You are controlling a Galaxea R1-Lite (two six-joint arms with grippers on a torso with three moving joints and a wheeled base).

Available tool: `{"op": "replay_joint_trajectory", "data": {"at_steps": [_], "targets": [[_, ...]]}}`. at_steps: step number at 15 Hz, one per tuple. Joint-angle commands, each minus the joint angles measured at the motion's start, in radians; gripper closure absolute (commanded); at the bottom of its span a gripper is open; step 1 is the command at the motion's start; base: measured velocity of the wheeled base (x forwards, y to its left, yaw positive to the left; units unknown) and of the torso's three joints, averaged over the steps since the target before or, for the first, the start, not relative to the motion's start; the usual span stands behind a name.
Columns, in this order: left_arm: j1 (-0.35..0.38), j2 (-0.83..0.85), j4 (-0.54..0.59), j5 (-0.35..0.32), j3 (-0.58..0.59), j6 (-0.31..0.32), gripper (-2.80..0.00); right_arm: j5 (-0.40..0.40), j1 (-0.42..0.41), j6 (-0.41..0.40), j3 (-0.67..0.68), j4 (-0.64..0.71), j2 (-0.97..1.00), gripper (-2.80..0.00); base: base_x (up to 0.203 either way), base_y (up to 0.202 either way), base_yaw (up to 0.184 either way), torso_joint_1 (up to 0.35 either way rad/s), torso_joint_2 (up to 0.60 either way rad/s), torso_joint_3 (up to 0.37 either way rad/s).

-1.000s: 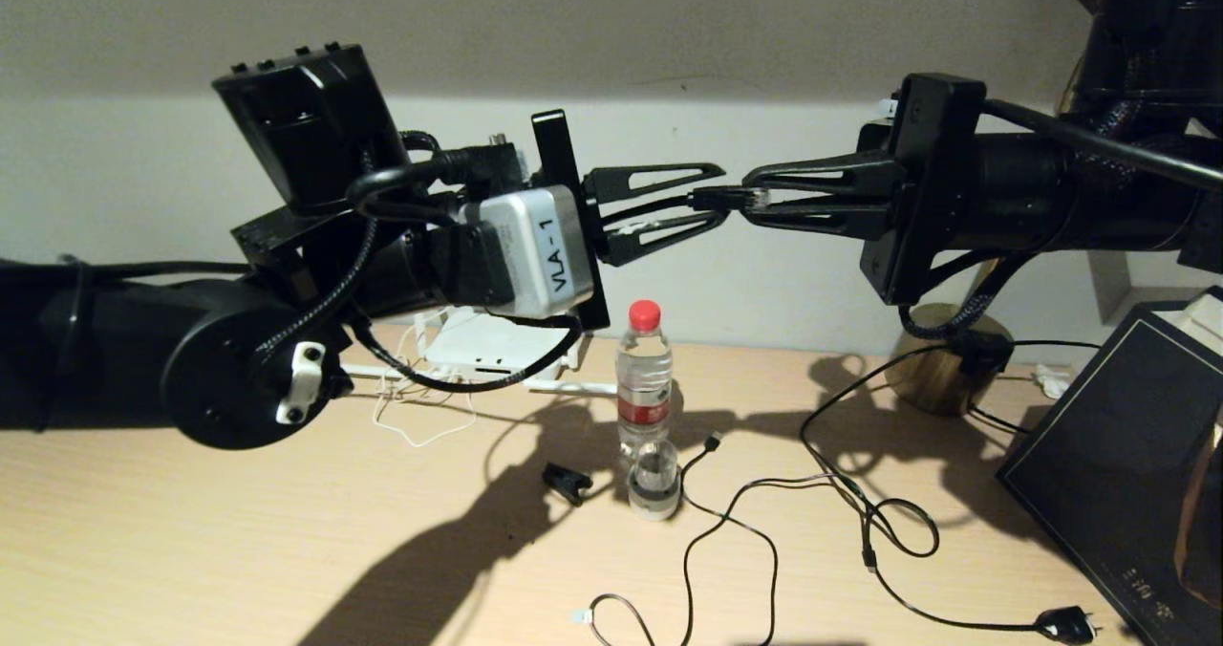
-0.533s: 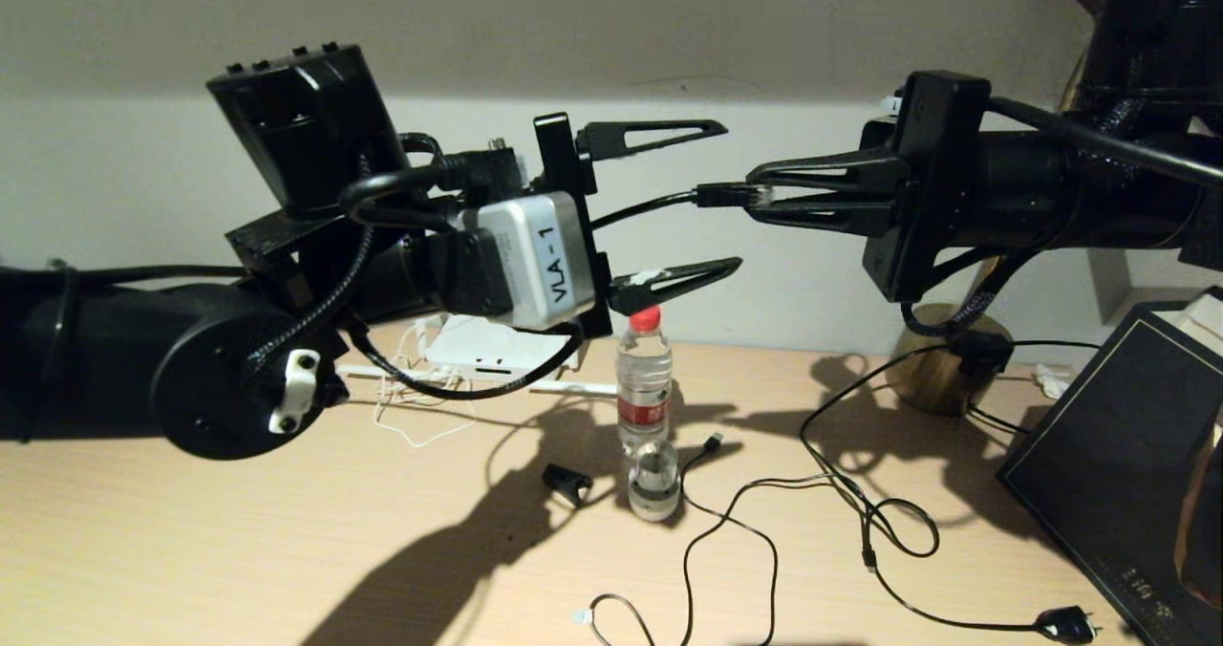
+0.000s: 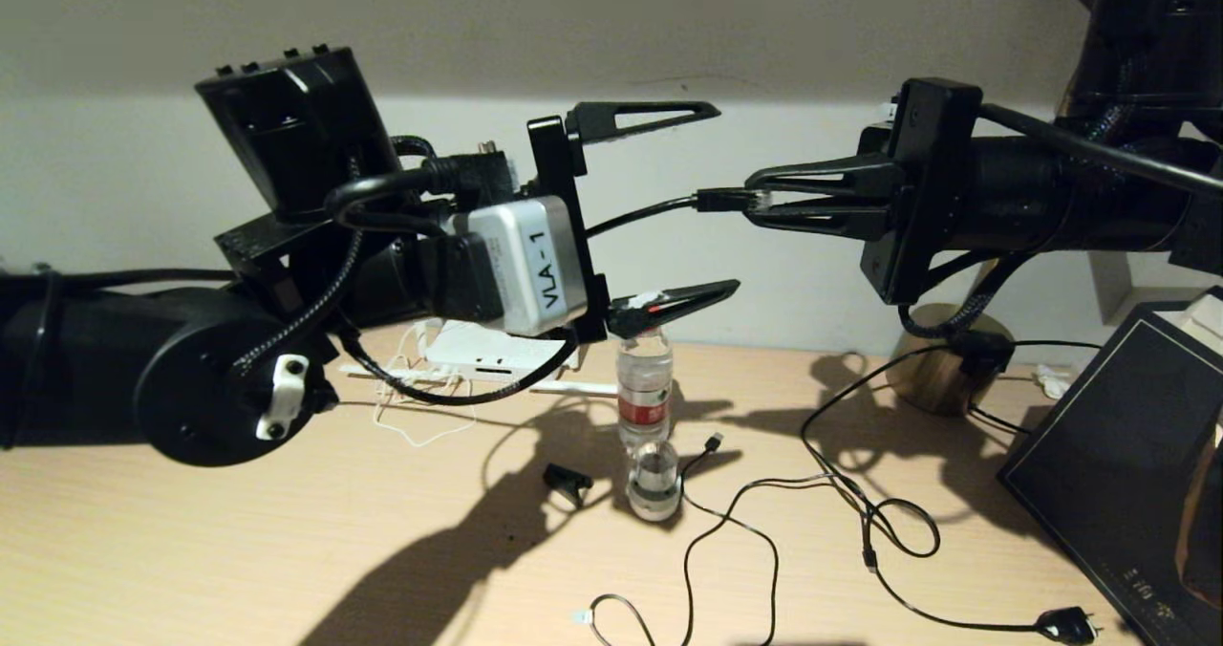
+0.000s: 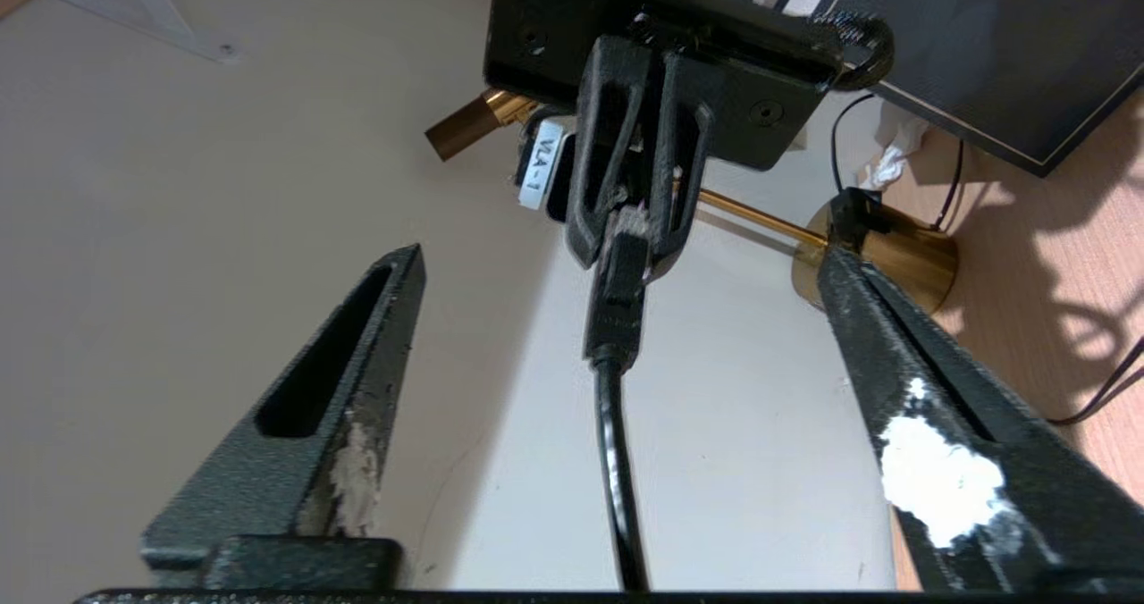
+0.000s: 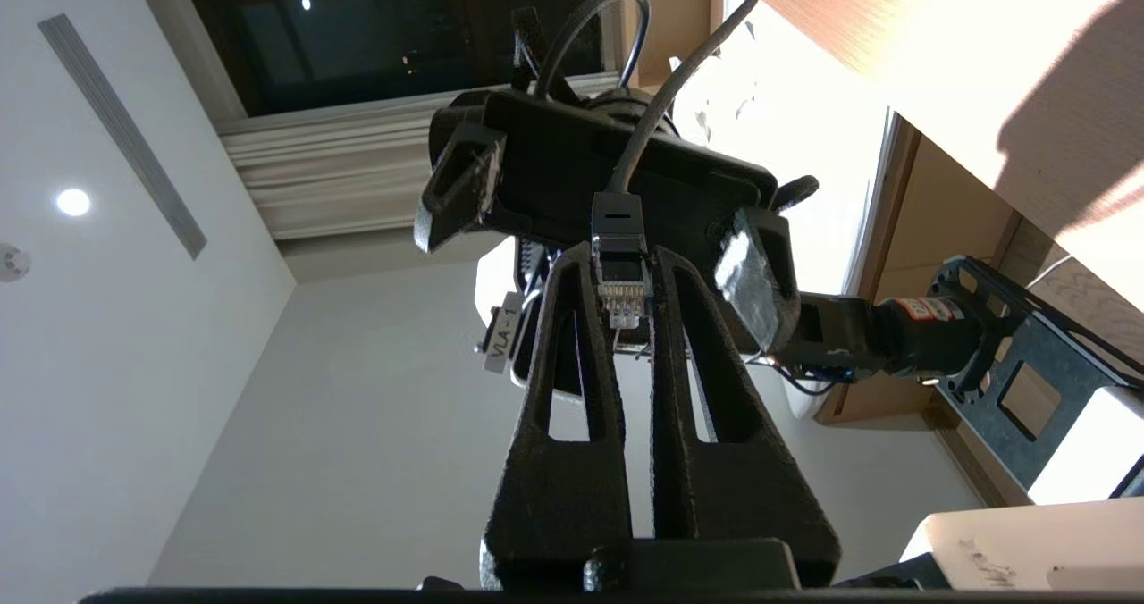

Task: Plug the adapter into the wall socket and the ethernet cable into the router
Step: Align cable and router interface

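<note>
Where a second ago the left gripper (image 3: 717, 202) was pinched on the ethernet cable (image 3: 638, 213) just behind its connector, its fingers (image 3: 638, 118) now stand spread wide, one above and one below the cable, touching neither. The desk (image 3: 191, 541) lies well below both arms and nothing on it has shifted. The right gripper (image 3: 755, 199), level with the left and facing it tip to tip, has not moved and stays clamped on the cable's clear-tipped connector, which juts from between its closed fingertips toward the left gripper. From that connector the black cable runs back through the gap between the left fingers toward the left wrist. The router (image 3: 487, 352) sits flat on the desk below the left gripper, by the wall, half hidden by the left arm. A water bottle (image 3: 645, 399) stands on the desk directly beneath the left gripper's lower finger, whose base now covers the red cap that showed clear before. Thin black cords (image 3: 860, 512) trail across the desk below the right gripper.
</note>
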Motion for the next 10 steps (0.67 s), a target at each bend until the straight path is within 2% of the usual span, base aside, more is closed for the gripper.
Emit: {"op": "replay_joint_trajectory", "data": {"at_steps": [1,10], "targets": [[0.0,0.0,-0.005,-0.004,0.001,0.006,0.0,0.006,0.0,0.008,0.0,-0.002,0.0,0.0,0.0,0.0,0.0,0.0,0.0,0.0],[0.0,0.005,-0.006,-0.004,0.001,0.005,0.0,0.006,0.0,0.008,-0.001,-0.002,0.0,0.0,0.0,0.0,0.0,0.0,0.0,0.0]]}}
